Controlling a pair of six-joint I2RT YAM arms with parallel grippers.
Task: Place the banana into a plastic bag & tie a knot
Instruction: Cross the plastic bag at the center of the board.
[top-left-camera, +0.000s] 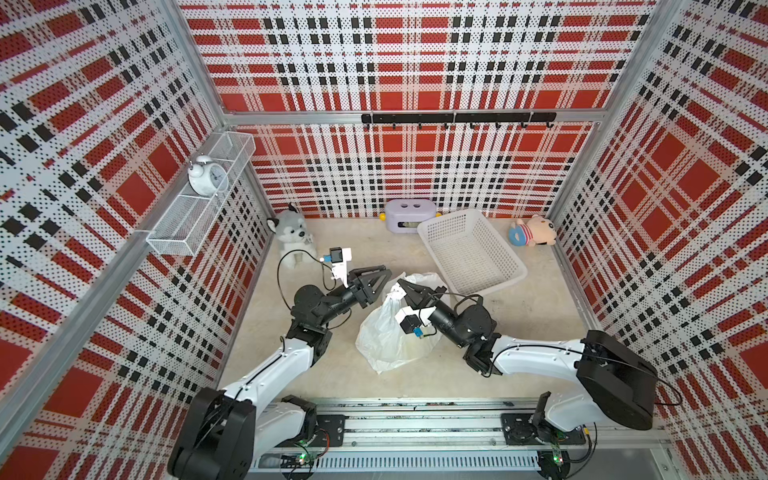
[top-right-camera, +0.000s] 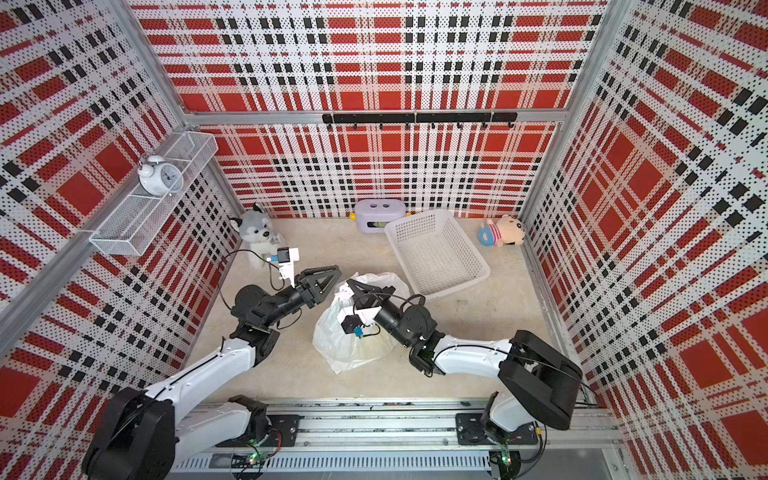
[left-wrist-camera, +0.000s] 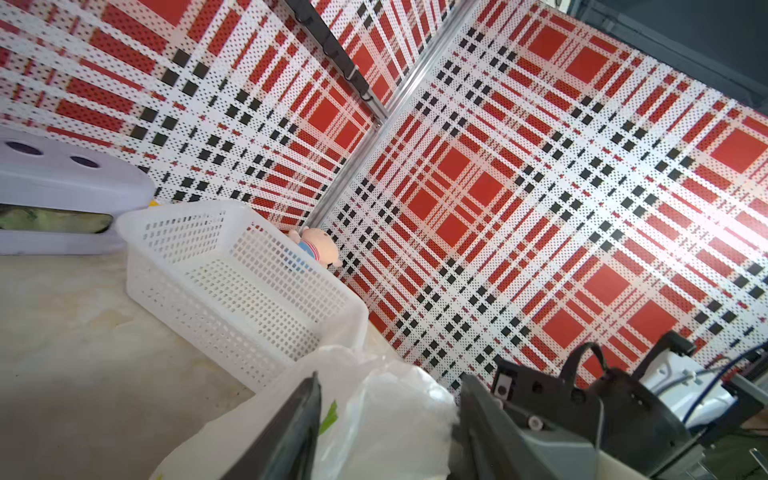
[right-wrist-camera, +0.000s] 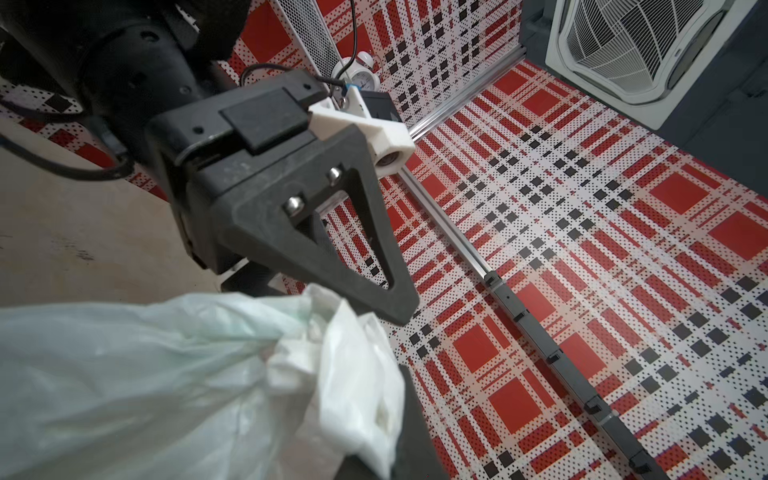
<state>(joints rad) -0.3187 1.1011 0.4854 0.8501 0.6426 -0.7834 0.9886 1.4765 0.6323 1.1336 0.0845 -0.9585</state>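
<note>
The plastic bag (top-left-camera: 390, 332) lies crumpled white and translucent mid-floor in both top views (top-right-camera: 349, 336). My right gripper (top-left-camera: 401, 286) is shut on a bunched white wad of the bag's top (right-wrist-camera: 361, 374), with one dark finger (right-wrist-camera: 411, 415) showing beside it. Whether that wad is a knot I cannot tell. My left gripper (top-left-camera: 384, 280) is open just left of the bag's top. In the left wrist view its fingers (left-wrist-camera: 307, 415) stand apart on either side of a fold of the bag (left-wrist-camera: 386, 415), which carries a green leaf print. The banana is hidden.
A white lattice basket (top-left-camera: 469, 253) sits right behind the bag. Along the back wall are a purple box (top-left-camera: 409, 214), a husky plush (top-left-camera: 291, 237) and a pig plush (top-left-camera: 534, 232). A wire shelf with an alarm clock (top-left-camera: 208, 174) hangs on the left wall.
</note>
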